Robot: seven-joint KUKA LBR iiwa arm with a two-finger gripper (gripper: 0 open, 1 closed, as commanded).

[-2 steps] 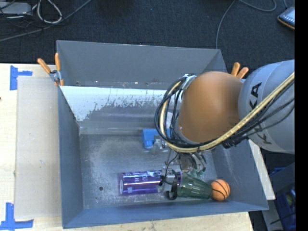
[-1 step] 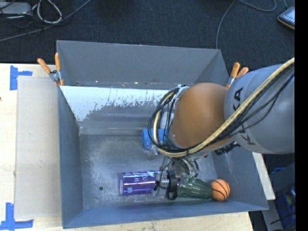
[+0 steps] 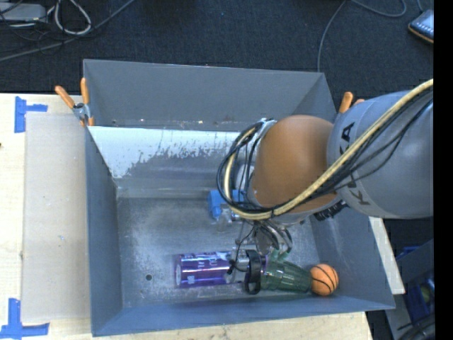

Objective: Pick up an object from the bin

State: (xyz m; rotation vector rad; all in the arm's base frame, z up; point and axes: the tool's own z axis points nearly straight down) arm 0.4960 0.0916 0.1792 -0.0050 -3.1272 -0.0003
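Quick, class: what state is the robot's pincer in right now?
Pincer: open or shut cannot be told; it is down between the purple packet and the green bottle.

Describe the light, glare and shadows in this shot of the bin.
Camera view: the strongest light falls as a pale band across the bin's back wall; the purple packet catches streaks of glare, with shadow along its near edge; the orange wrist cover has a soft sheen.

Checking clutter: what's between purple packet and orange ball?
Camera view: a dark green bottle-shaped thing beside the orange ball, and the pincer at its end nearer the purple packet.
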